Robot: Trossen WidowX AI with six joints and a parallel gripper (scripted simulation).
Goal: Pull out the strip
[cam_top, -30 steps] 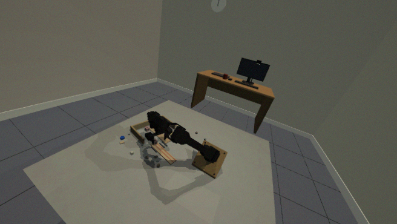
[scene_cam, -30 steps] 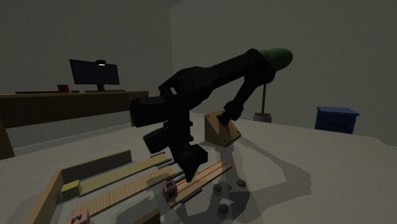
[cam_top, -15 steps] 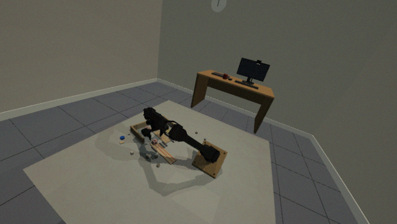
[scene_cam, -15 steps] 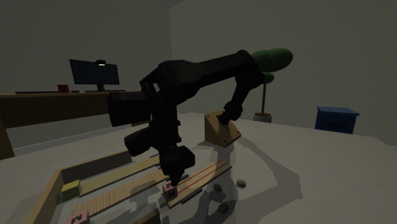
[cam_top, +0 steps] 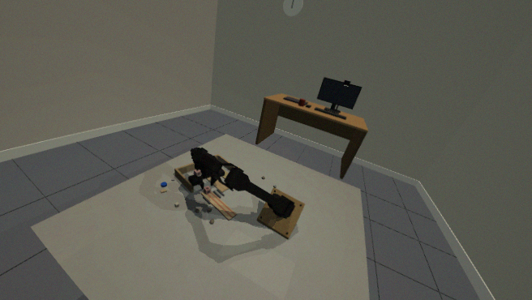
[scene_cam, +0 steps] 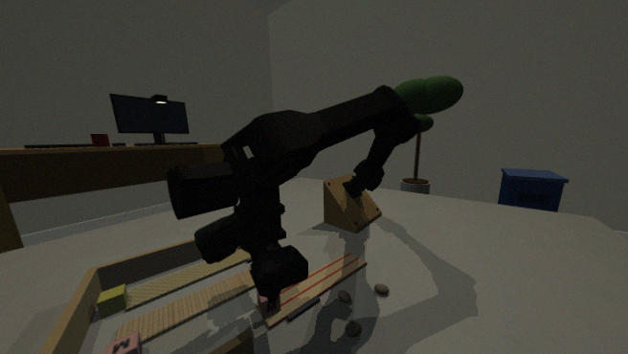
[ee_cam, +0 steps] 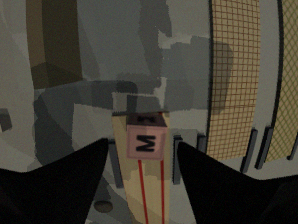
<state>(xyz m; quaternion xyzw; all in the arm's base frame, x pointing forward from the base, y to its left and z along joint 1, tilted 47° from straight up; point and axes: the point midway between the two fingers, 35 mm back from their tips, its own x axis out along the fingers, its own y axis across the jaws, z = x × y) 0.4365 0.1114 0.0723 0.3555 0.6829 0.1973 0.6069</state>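
A pink cube marked M (cam_top: 207,189) (scene_cam: 269,306) (ee_cam: 145,142) rests on the far end of the red-lined wooden strip (cam_top: 223,207) (scene_cam: 330,278) (ee_cam: 152,192). The strip lies between short dark rails. My gripper (ee_cam: 143,146) is partly open and empty. In the wrist view its fingertips stand on both sides of the cube, with gaps. In the exterior view a dark finger covers part of the cube; whether it touches is unclear. A second pink cube marked M (cam_top: 198,173) (scene_cam: 123,344) stands at the end of the brown-grid strip (scene_cam: 187,303) (ee_cam: 232,75).
A yellow-green cube (scene_cam: 111,300) stands by the green-hatched strip (scene_cam: 177,287) (ee_cam: 290,50). Wooden frame walls (scene_cam: 78,306) (ee_cam: 56,45) edge the far side. Several stones (scene_cam: 381,289) (ee_cam: 103,206) lie beside the red-lined strip. A blue disc (cam_top: 164,184) lies outside the frame.
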